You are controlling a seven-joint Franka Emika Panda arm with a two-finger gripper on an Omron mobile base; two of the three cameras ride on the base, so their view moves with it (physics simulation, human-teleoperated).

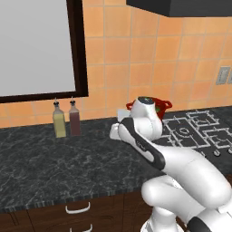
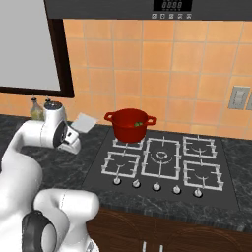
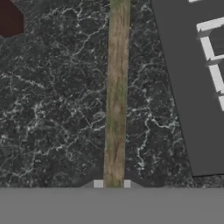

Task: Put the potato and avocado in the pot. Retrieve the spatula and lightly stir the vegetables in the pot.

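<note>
The spatula's tan stick handle point(image 3: 116, 87) runs straight up from between my fingertips over the dark marble counter. My gripper point(image 3: 113, 184) is shut on the handle's near end. The spatula's pale-grey blade point(image 2: 84, 123) shows just past my hand, left of the stove, and also as a pale blade point(image 1: 122, 114) behind the arm. The red pot point(image 2: 130, 129) stands on the stove's back-left burner, with the green avocado point(image 2: 138, 124) inside it. My arm covers most of the pot point(image 1: 166, 104) in the left base view. The potato is hidden.
A black gas stove point(image 2: 162, 160) with knobs along its front lies right of my hand. Two bottles, one yellow point(image 1: 59, 121) and one dark red point(image 1: 74, 120), stand by the wall to the left. A dark-framed window point(image 1: 36, 45) is above them.
</note>
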